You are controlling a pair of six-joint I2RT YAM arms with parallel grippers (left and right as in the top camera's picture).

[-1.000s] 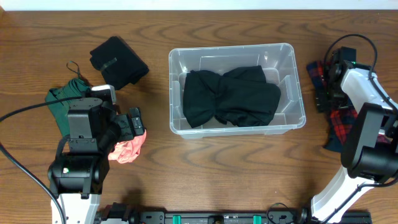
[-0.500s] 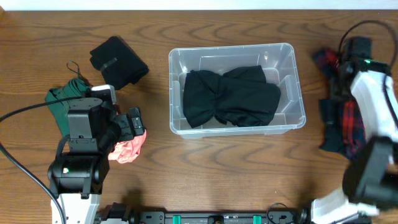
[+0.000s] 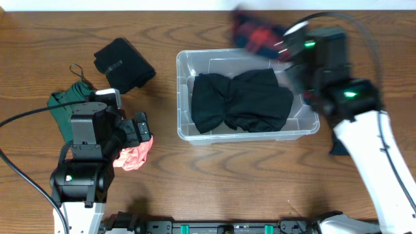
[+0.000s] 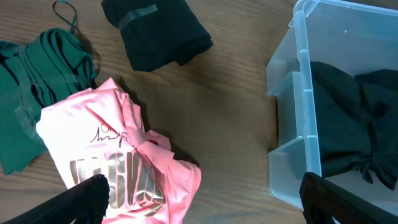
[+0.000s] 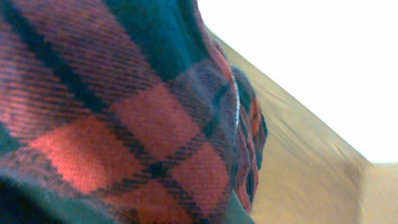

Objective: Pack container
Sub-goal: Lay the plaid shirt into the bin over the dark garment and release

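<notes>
The container (image 3: 184,60), a clear plastic bin, stands mid-table with a black garment (image 3: 240,101) lying inside it. My right gripper (image 3: 281,47) hovers over the bin's back right corner, shut on a red and dark plaid cloth (image 3: 255,31) that looks blurred with motion. That plaid cloth (image 5: 124,124) covers the left and middle of the right wrist view and hides the fingers. My left gripper (image 3: 143,133) stands open high above a pink shirt (image 4: 118,162) on the table left of the bin, with nothing between its fingertips (image 4: 84,193).
A folded black garment (image 3: 123,63) lies at the back left. A green garment (image 3: 62,107) with a cord sits beside the left arm. A dark piece of cloth (image 3: 339,146) shows on the table next to the right arm.
The right gripper shut on the plaid cloth at the table's right side, lifted it and swung left to the bin's back right corner. The left arm stayed still.
</notes>
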